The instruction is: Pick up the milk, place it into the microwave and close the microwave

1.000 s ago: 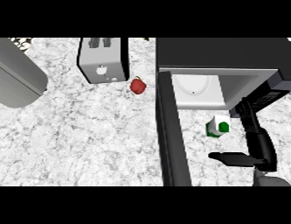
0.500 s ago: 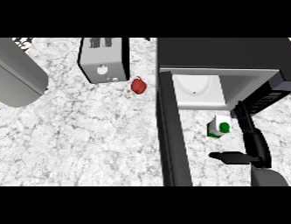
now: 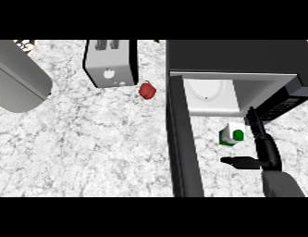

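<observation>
No words, brand names or numbers could be read anywhere. The milk [image 3: 233,134], just in front of the microwave's [image 3: 238,58] open cavity, carried a round green patch on its white face, with no lettering legible. The control panel [image 3: 287,102], right of the microwave's cavity, bore faint pale specks too small to read. The toaster [image 3: 110,62], left of the microwave, showed only a white apple-shaped mark and small pale marks below it.

Marbled stone counter [image 3: 101,139]; metal toaster [image 3: 110,65]
</observation>
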Controlling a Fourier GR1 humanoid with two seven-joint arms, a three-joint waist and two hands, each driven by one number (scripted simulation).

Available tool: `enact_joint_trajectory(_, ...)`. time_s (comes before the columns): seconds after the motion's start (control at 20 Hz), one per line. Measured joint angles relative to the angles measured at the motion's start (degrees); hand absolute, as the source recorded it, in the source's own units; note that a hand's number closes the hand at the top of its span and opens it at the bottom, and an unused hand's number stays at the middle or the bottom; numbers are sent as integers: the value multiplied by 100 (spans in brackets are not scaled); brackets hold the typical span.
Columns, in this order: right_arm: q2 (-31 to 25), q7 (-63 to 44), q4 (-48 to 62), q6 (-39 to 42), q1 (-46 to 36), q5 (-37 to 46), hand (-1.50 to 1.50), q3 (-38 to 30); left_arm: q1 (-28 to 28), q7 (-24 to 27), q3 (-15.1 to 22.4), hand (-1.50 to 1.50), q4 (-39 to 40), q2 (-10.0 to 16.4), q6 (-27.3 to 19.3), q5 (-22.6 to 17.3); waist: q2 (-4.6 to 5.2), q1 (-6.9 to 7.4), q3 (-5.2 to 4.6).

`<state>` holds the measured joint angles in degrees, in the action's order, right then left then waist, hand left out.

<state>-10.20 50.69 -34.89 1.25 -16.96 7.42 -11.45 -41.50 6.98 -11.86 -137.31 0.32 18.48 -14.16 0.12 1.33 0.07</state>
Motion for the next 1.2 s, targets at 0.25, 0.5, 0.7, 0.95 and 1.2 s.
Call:
enact_joint_trajectory(0.25, -16, 594, 825, -24, -374, 59, 150, -105, 22, 80, 25, -150, 23, -11, -9, -37, -20, 1, -23)
enact_joint_trajectory(0.5, -27, 935, 1231, -66, -573, 192, 150, -72, -92, 152, -5, -150, 30, 2, 74, -77, -14, 1, -19)
enact_joint_trajectory(0.7, -6, 1053, 1362, -140, -675, 157, 150, -157, -29, 113, -86, -150, 41, 10, 75, -114, 6, -30, -2)
enact_joint_trajectory(0.95, -331, 1168, 1411, 1, -595, -2, 150, -340, -175, 212, -118, -150, 59, -7, 151, -157, -5, -20, 3)
enact_joint_trajectory(1.2, -468, 1106, 1316, 208, -600, -41, 150, -304, -361, 356, -202, -150, 95, -5, 264, -264, -17, -12, -2)
